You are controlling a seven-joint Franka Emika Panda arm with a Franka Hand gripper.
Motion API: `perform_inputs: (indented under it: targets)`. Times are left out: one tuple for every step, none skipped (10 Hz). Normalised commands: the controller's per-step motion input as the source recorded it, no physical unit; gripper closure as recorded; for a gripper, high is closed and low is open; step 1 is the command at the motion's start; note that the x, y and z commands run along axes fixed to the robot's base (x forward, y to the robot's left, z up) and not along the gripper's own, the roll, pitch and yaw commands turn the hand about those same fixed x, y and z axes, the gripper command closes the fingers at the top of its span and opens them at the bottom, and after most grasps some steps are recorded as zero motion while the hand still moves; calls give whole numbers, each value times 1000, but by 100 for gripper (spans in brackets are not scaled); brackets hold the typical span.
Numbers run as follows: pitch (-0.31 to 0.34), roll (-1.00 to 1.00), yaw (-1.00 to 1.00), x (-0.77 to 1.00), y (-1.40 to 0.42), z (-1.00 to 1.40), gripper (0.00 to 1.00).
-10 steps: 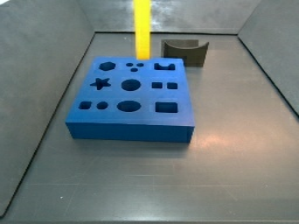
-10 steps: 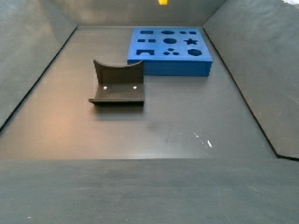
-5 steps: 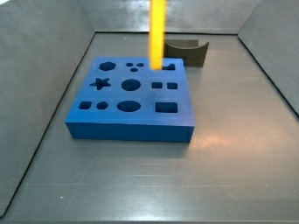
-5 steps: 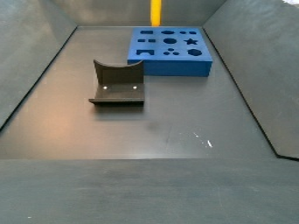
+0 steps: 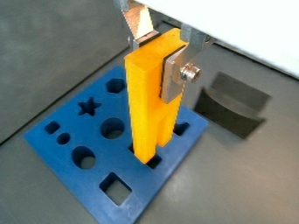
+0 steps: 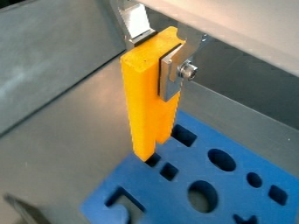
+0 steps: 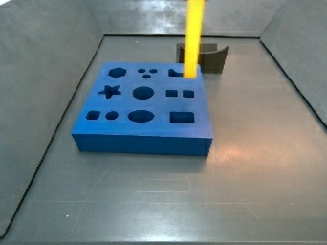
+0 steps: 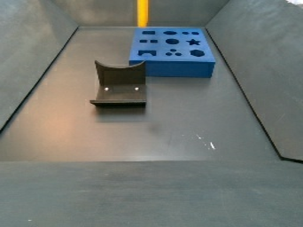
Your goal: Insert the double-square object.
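Observation:
My gripper [image 5: 160, 59] is shut on the upper part of the double-square object [image 5: 149, 105], a tall bright-yellow bar that hangs upright; both also show in a wrist view, the gripper [image 6: 158, 54] and the bar [image 6: 146, 105]. The bar's lower end hovers above the blue block with shaped holes [image 5: 82, 140], near its edge and not touching it. In both side views the bar [image 7: 194, 38] [image 8: 143, 12] drops in from the top edge over the far part of the block [image 7: 141, 115] [image 8: 172, 51]. The gripper itself is out of both side views.
A dark grey notched block [image 7: 211, 57] stands behind the blue block, and shows nearer in a side view [image 8: 119, 86] and in a wrist view [image 5: 233, 105]. Grey sloping walls [image 7: 52, 105] enclose the floor on all sides.
The yellow bar has moved sideways across the far end of the blue block, rightward in one side view and leftward in the other. The grip on it is unchanged.

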Motion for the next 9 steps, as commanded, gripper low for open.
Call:
perform_inputs:
  targets:
    - [10, 169, -571, 329, 0, 206, 100]
    - [34, 139, -617, 254, -86, 83, 100]
    - [54, 149, -674, 154, -69, 63, 100]
    - [84, 93, -711, 129, -69, 0, 100]
    - [124, 73, -789, 0, -23, -60, 100]
    - [226, 60, -806, 0, 0, -114, 100]
    - [366, 26, -746, -31, 0, -166, 100]
    - [409, 27, -709, -17, 54, -226, 100]
    - [423, 24, -700, -17, 49, -217, 100]
